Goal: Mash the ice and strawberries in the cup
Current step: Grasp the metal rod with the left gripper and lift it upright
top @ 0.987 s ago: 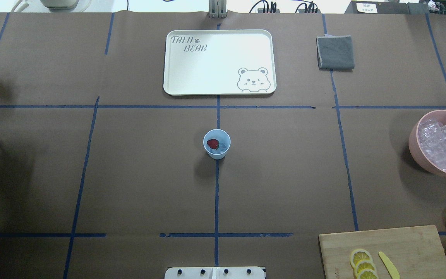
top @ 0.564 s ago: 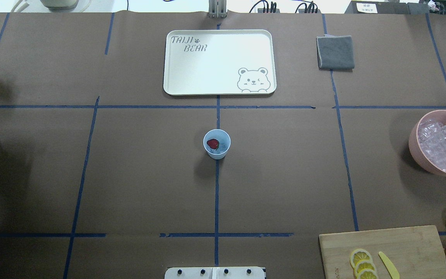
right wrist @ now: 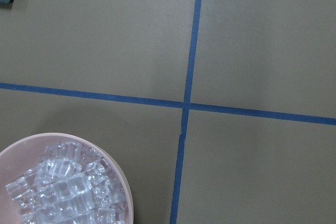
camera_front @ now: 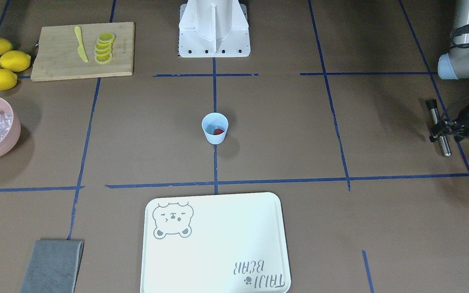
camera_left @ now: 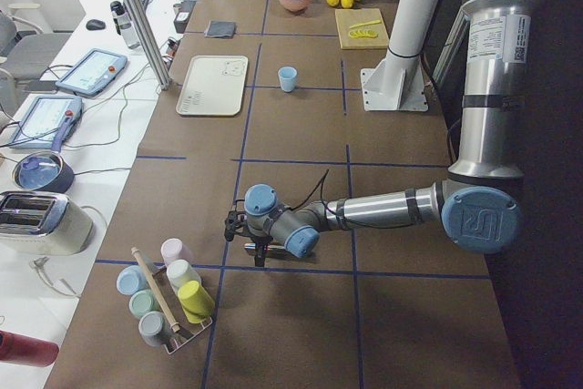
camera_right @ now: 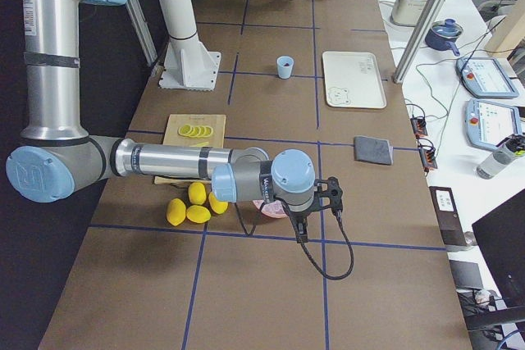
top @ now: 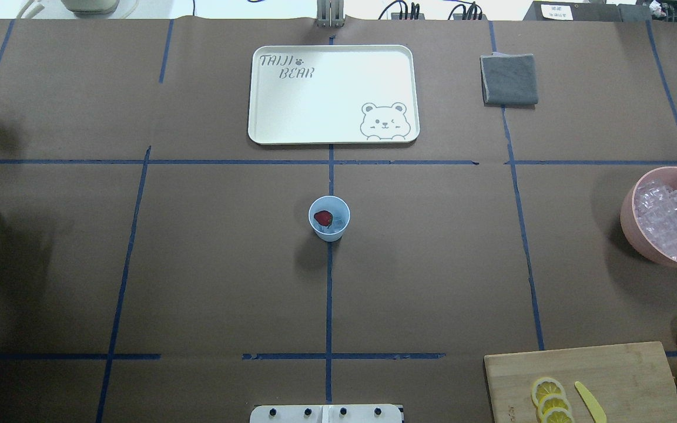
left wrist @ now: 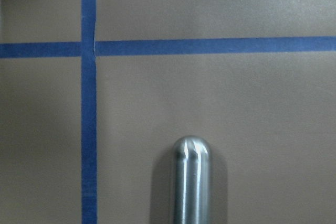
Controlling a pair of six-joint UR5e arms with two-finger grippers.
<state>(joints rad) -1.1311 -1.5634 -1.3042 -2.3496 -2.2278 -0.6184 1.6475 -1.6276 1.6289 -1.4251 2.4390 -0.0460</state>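
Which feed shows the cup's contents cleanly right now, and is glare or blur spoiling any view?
Overhead exterior: sharp, evenly lit; the strawberry shows clearly in the cup, which casts a soft shadow toward the robot. Exterior front-facing: the tray is bright but its print is legible. Left wrist-mounted: soft focus, bright streaks on the metal rod. Side views: cup too small to judge.
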